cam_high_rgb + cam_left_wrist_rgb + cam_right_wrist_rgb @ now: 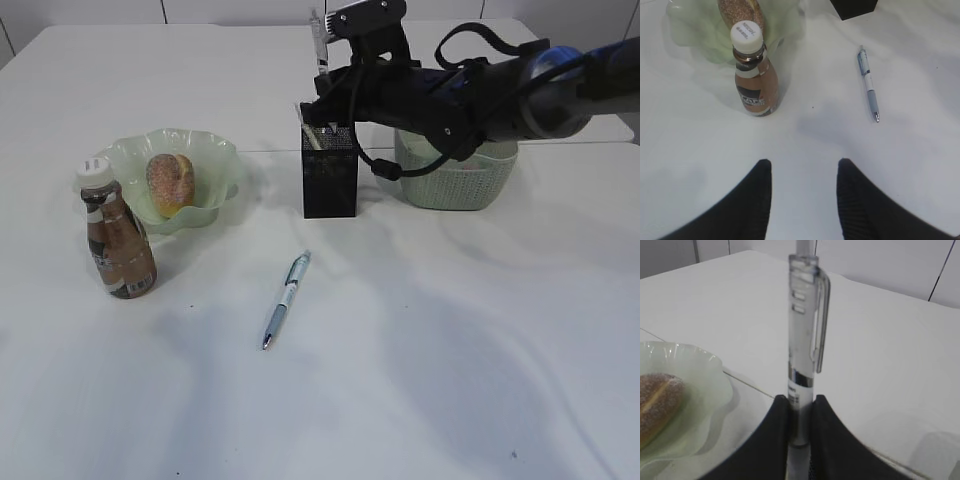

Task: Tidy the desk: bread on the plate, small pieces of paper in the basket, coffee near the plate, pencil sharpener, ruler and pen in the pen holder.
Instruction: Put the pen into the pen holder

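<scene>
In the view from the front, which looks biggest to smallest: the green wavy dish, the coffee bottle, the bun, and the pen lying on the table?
1. plate
2. coffee
3. pen on the desk, long but thin
4. bread

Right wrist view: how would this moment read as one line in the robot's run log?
right gripper: shut on clear pen, upright over pen holder | left gripper: open, empty | blue pen: on desk | bread: in plate
</scene>
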You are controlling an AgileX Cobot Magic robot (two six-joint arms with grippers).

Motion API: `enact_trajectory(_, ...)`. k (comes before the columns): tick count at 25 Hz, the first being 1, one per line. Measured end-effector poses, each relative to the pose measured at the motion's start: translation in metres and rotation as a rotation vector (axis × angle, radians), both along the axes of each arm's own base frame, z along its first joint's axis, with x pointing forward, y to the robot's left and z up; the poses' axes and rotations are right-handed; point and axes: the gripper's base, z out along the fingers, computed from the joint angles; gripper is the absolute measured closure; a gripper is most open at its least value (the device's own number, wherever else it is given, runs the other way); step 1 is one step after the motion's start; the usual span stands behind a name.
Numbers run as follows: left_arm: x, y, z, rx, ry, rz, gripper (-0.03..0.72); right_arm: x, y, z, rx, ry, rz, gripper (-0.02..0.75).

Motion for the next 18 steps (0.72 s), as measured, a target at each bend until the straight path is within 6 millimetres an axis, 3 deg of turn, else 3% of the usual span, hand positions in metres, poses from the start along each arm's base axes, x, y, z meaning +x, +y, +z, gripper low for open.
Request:
enact_trajectory(4,0.001,0.0,0.0,-0.001,-0.004,0.0,0.386,0.004,-0.005,-0.013,-0.008,0.023,-0.011,0.646)
enact_trajectory(18,0.002,0.0,0.001,-0.006,-0.018,0.001,0.386,0.006,-0.006,-0.02,-0.033,0.029,-0.01,0.613)
